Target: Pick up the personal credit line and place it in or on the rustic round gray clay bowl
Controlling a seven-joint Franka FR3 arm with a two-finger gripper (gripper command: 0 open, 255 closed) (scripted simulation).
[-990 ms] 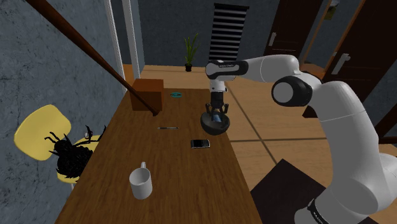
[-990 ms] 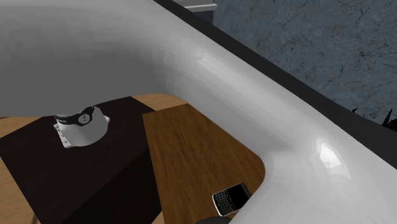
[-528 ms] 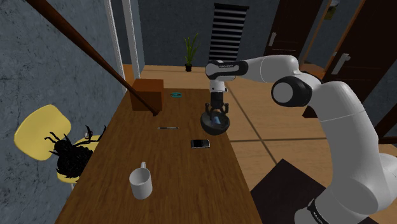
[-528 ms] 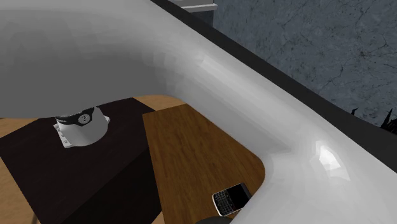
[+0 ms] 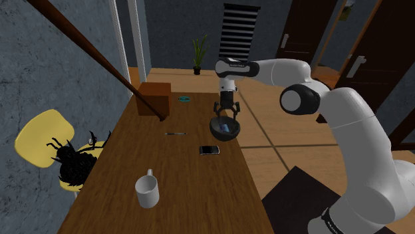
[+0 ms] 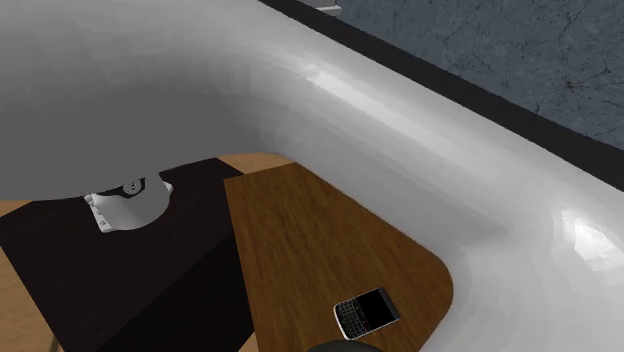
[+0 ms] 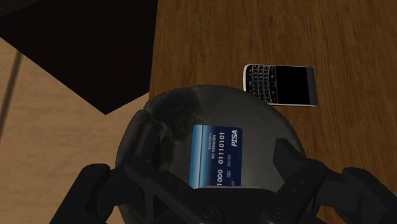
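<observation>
Nearest, low in the shoulder view's middle, a white mug stands on the wooden table. Farther up, a black keypad phone lies near the dark grey bowl at the frame's centre. The blue credit card lies inside that bowl, touched by nothing. Just above hangs the gripper, jaws spread wide and empty. Beyond, a brown box sits upper left of centre.

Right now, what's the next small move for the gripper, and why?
Probably lift the black two-finger gripper straight up. The blue credit card lies inside the round dark grey bowl, between open fingers that do not clasp it, so the placing looks done.
</observation>
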